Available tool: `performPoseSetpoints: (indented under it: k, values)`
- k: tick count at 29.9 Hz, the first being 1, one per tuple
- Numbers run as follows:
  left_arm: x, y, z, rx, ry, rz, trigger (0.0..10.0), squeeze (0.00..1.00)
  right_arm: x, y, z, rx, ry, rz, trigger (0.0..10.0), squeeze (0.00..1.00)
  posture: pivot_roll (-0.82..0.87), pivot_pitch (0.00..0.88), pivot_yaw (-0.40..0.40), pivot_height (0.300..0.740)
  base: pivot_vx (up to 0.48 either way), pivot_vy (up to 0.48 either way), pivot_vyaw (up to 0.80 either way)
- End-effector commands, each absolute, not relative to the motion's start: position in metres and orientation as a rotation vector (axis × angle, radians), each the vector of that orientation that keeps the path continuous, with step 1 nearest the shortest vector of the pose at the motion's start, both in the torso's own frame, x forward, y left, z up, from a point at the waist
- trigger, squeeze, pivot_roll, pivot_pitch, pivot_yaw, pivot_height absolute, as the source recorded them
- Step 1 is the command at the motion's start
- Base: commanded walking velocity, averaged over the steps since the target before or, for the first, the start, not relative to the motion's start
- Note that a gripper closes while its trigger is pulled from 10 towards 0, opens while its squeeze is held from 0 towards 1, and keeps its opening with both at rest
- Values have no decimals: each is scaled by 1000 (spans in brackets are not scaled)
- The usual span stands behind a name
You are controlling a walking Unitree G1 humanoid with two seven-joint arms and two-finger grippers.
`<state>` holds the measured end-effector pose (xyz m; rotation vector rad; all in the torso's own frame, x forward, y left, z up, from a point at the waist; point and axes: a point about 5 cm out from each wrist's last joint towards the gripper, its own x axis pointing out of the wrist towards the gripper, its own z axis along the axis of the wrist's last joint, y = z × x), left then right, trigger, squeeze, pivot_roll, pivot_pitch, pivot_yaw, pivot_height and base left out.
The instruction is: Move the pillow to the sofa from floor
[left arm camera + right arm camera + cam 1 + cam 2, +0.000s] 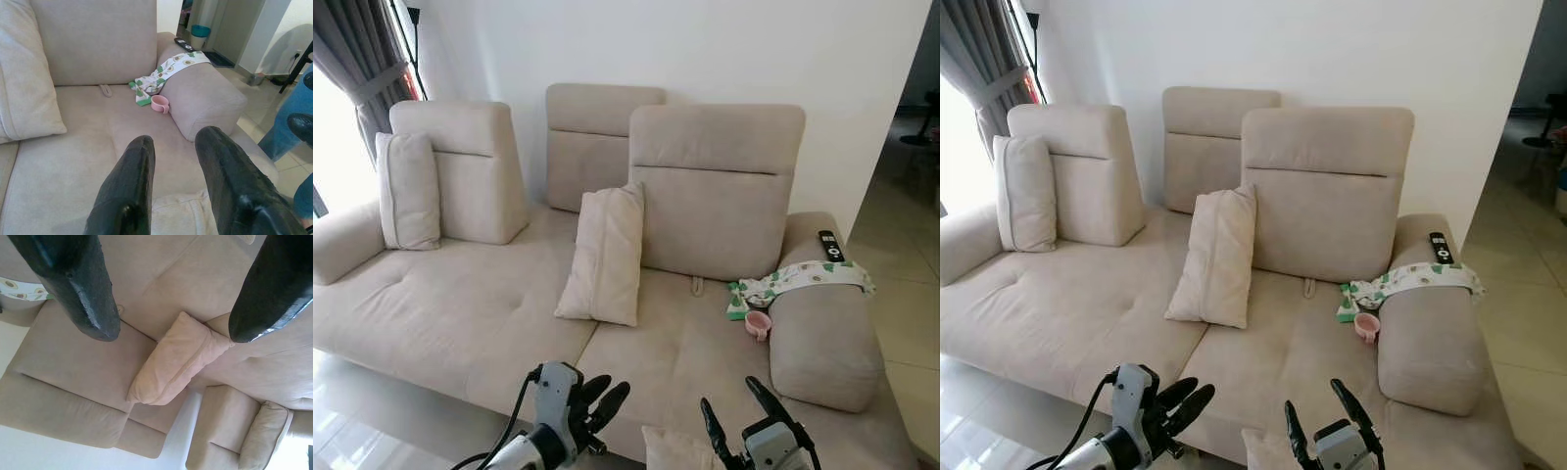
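A corner of a beige pillow (pixel 671 452) shows at the bottom edge, at the front of the beige sofa (pixel 460 304), low between my two grippers. My left gripper (pixel 613 386) points right toward it, its fingers (pixel 128 186) a little apart with nothing between them; the pillow's fabric (pixel 181 215) lies just below them. My right gripper (pixel 728 394) is open wide above the seat, just right of the pillow corner. A second beige pillow (pixel 605 255) leans upright against the middle backrest.
A third pillow (pixel 408 191) stands at the sofa's left end. A pink cup (pixel 759 324) and a patterned cloth (pixel 803 279) sit by the right armrest, with a black remote (pixel 830 245) on top. Tiled floor runs right; a curtain (pixel 362 59) hangs far left.
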<state>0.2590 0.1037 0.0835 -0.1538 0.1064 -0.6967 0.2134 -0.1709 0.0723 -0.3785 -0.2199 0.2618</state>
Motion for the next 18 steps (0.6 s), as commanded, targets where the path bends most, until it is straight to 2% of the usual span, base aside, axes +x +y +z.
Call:
performPoseSetpoints:
  k: [1,15,18]
  values:
    - [259,106,81,-144,120,-695,10000,0,213,-169,70,-380,-219,270,10000,0,29,0,62,740,0,-281,0]
    - [259,106,80,-143,121,-698,10000,0,214,-169,69,-384,-221,270,10000,0,29,0,61,740,0,-339,0]
    - [260,107,80,-148,121,-696,10000,0,214,-169,69,-385,-221,270,10000,0,30,0,62,740,0,0,0]
